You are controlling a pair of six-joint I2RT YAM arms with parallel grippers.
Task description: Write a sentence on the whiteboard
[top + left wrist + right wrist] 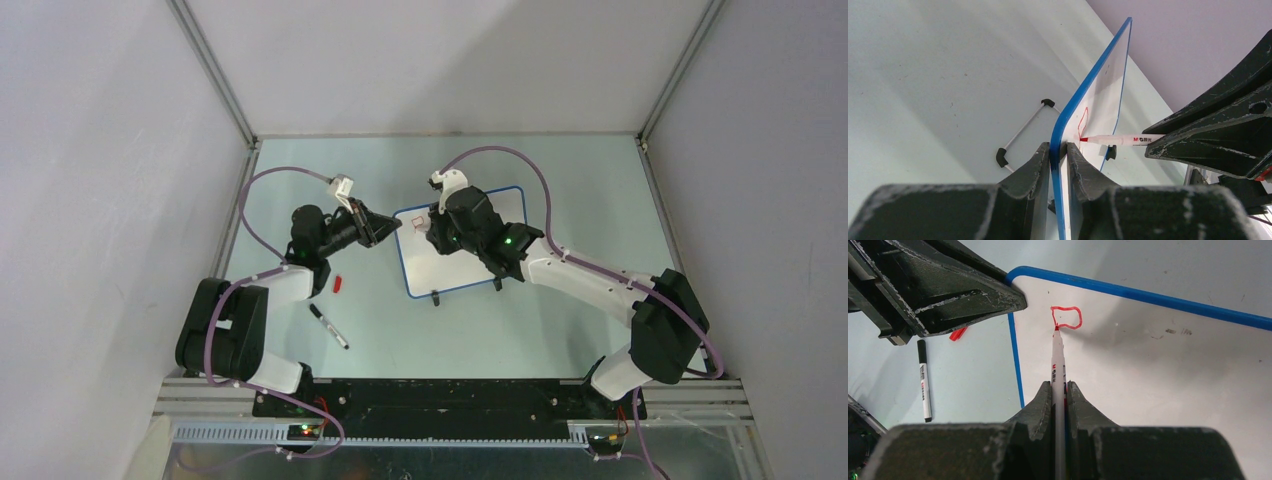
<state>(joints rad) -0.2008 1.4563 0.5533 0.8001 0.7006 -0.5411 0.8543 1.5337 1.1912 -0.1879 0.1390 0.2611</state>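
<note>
Closest to the arm bases, at the lower left of the overhead view, a spare black marker (328, 326) lies on the bench (450, 340). A small red cap (339, 283) sits just above it.

Beyond those, your left pincer (1058, 150) is clenched on the blue rim of the whiteboard (445, 265), at its upper-left corner. Your right pincer (1059, 387) is clamped around a red pen (1057, 360).

The whiteboard is at mid-bench. In the overhead view its long axis runs left to right and rises a little toward the upper right, with both black feet on the lower long edge, facing the arms. It is tilted up off the bench, not lying flat.

In the right wrist view the pen's long axis runs straight up the frame, and its tip touches the board at the lower left of a red loop. That loop is all there is of the sentence (1066, 307), so almost all the writing is left to do.

Expect the board to be thin, stiff and light. Its slick face would likely skate under pen pressure, so the hold on the rim matters. Grip the blue edge or a corner, never the white face, because wet ink should smear easily. The pen looks light and slim, so a mid-barrel hold suits it.
</note>
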